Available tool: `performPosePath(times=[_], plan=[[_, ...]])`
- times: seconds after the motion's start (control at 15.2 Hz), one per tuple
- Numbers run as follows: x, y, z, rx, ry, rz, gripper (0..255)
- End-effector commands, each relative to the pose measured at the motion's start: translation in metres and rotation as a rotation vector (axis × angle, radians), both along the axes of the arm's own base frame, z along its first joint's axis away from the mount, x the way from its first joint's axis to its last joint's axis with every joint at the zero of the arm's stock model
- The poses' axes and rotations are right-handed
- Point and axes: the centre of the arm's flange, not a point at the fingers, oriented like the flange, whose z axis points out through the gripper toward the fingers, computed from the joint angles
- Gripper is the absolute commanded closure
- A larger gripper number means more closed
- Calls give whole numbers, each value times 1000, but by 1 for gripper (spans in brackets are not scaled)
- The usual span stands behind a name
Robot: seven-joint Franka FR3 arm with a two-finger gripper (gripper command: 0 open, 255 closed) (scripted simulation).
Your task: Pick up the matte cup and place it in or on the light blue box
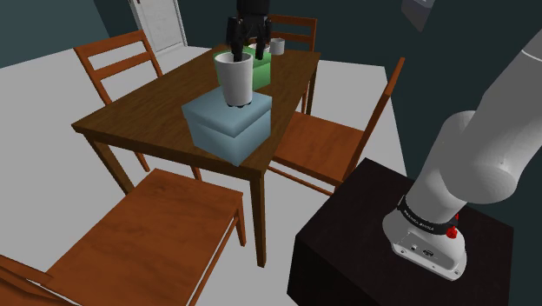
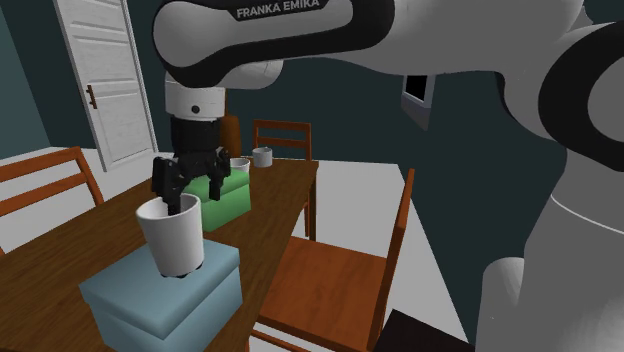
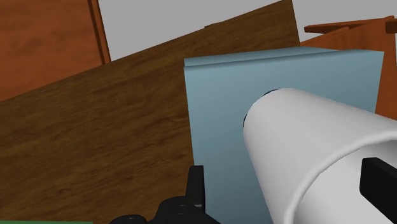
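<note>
Jaws apart at rim of white cup, cup upright on light blue box

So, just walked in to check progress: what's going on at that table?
The Franka arm's black gripper hangs over a white cup that stands on the light blue box on the table. Its fingers stand apart, one clear of the cup, so it looks set down, not held.
</note>
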Motion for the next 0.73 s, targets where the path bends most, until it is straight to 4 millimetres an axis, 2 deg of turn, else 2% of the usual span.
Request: performPosePath(times=[0.0, 0.13, 0.66], plan=[[-2, -3, 20, 0, 0, 0, 0], [-4, -6, 44, 0, 0, 0, 0], [-4, -6, 44, 0, 0, 0, 0]])
